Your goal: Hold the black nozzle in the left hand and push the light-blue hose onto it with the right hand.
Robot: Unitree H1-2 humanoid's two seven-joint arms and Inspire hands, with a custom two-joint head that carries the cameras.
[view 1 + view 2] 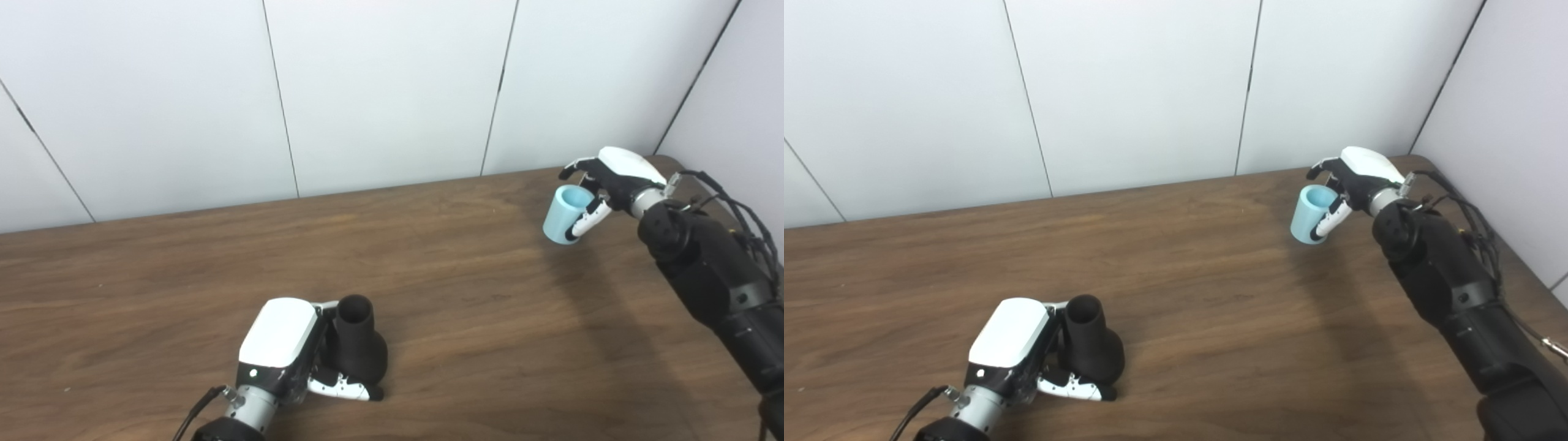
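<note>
The black nozzle (358,343) stands upright on the wooden table (465,294) near the front left, its narrow open end up. My left hand (288,352) is wrapped around its left side and base, holding it. The light-blue hose (566,215), a short open tube, is at the far right of the table, tilted with its open end up. My right hand (603,180) is closed around its right side; I cannot tell whether the hose rests on the table or is just above it. The two parts are far apart.
White wall panels (392,92) stand behind the table's back edge. A second wall (735,104) closes the right side. Cables (747,220) run along my right forearm.
</note>
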